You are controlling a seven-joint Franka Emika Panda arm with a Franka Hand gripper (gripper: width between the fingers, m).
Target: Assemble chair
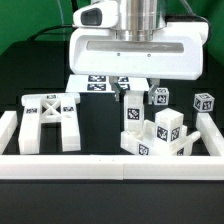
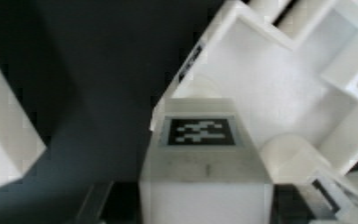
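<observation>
My gripper hangs over the middle of the table, shut on a white post that it holds upright. In the wrist view the post shows a square tag on its face and sits between my dark fingers; the gripper closes on its sides. Just below and to the exterior view's right lies a cluster of white blocky chair parts with tags. It shows in the wrist view as a large white part beyond the post. The X-braced frame lies flat at the exterior view's left.
Two small tagged cubes stand at the back right. The marker board lies behind the gripper. White border rails run along the front, left and right.
</observation>
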